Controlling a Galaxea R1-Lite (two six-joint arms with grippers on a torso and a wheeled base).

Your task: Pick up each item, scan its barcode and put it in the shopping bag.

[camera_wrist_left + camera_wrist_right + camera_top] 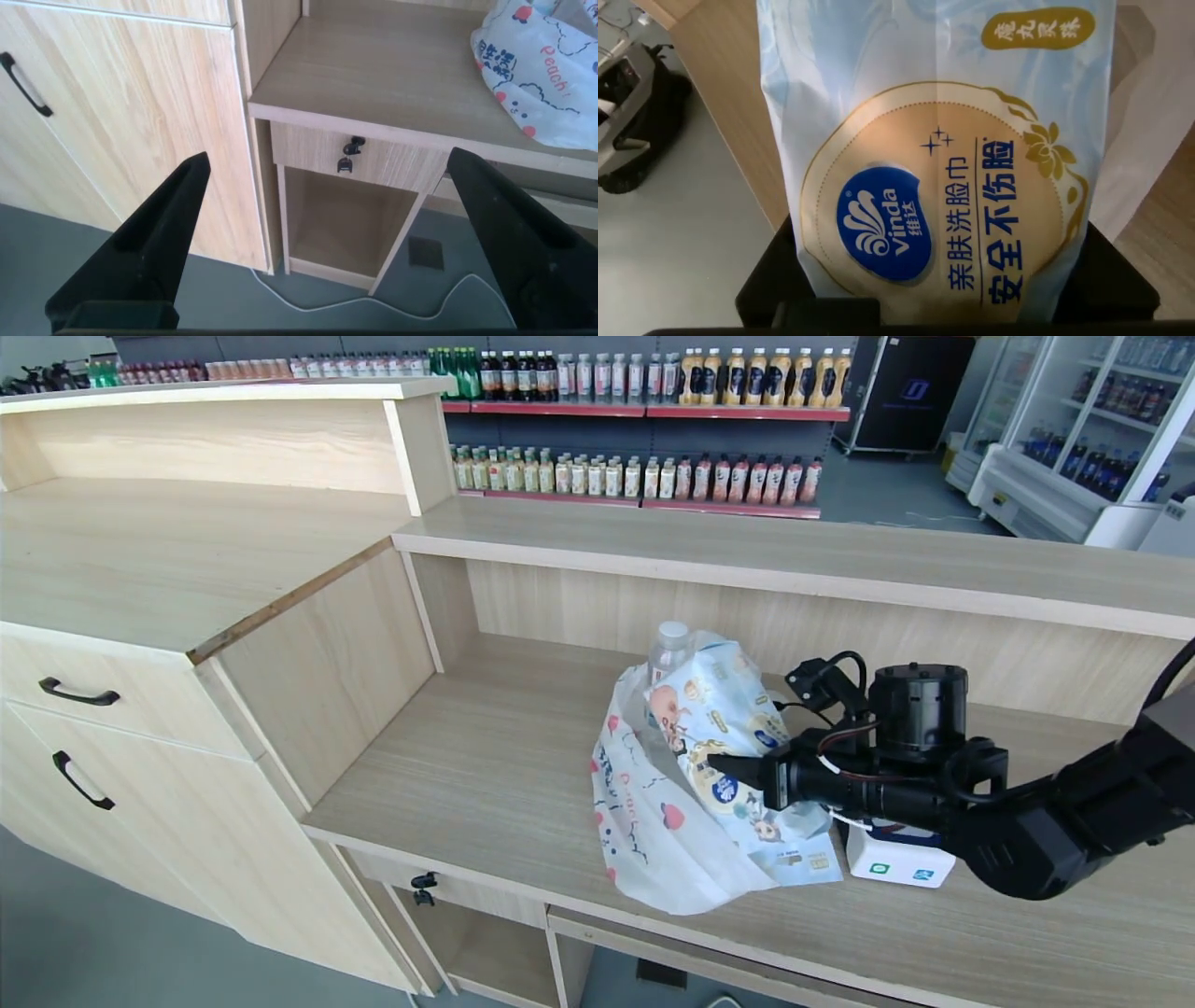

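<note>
Tissue pack point(943, 177), likely soft, light and slick-wrapped, is clenched at one end by the right pincer point(724, 767) at the mouth of the shopping bag point(644, 845) near the front edge of the desk point(485, 756); left pincer point(329, 161) is seen released.

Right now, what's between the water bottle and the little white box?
In the head view, the tissue pack sits between the bottle and the white box, held by the right gripper.

Bright, even indoor shop light; soft shadows beneath the wooden counter point(485, 775); mild sheen on the tissue pack point(943, 187); head view's edges bow.
</note>
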